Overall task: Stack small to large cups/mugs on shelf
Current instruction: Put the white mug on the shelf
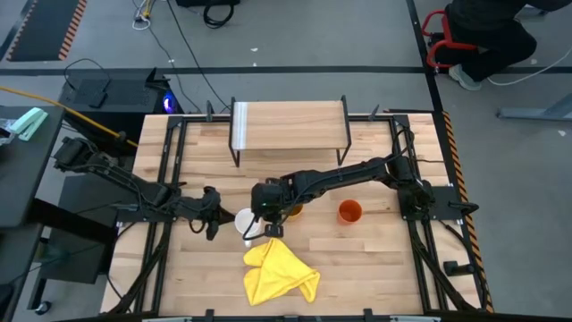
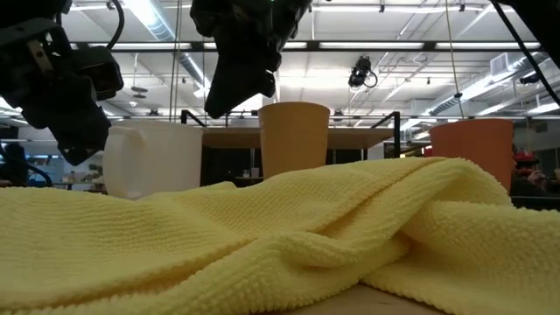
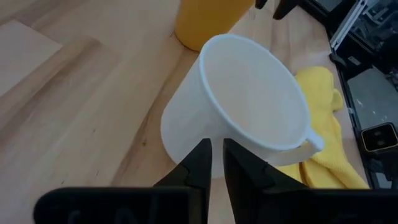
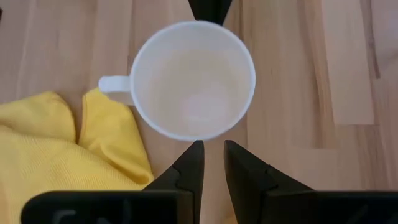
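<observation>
High view, mid-table: white mug upright on the tabletop, hemmed in by both arms and well short of the shelf at the far edge. Left gripper low against the mug's outer wall, fingers a narrow slit apart and clamped on nothing; probably lining up for a pinch on the rim. Right gripper hanging above, just off the rim, camera looking straight down into the mug, fingers likewise slightly parted with nothing between. Handle turned toward the yellow cloth, touching or nearly touching its folds; a possible snag on any lift. Mug interior bare and clean. Yellow cup just beside the mug, largely hidden under the right arm, contents not visible. Red cup alone farther toward the right arm's base, apparently empty. Nothing on the shelf, no cup nested in another: stacking judged not yet begun.
</observation>
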`<state>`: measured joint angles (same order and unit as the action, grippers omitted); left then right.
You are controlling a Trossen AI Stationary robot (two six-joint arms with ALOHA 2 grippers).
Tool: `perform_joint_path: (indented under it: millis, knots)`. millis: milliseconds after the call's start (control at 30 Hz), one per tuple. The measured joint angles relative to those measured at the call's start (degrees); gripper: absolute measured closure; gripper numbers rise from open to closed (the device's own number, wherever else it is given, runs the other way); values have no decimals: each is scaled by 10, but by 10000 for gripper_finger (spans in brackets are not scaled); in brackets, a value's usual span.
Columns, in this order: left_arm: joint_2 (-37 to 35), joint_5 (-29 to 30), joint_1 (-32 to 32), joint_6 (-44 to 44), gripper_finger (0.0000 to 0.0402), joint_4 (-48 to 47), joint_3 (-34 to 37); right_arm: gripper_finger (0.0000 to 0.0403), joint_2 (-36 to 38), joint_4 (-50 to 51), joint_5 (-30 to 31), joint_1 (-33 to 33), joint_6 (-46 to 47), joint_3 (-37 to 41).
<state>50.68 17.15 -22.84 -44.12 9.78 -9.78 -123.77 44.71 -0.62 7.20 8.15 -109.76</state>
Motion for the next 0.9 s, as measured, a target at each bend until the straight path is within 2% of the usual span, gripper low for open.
perform_joint_path:
  millis: [333, 500, 667, 900]
  knots:
    - [0, 2, 22, 13, 350, 9, 0, 331, 7, -33, -1, -13, 9, 0]
    - [0, 0, 22, 19, 348, 11, 0, 331, 7, -70, -43, -27, 13, 0]
    - [0, -26, 18, 8, 348, -14, 0, 331, 7, -52, -61, -32, 14, 0]
    - [0, -27, -8, -17, 349, -20, 0, 331, 7, -37, -64, -24, 14, 0]
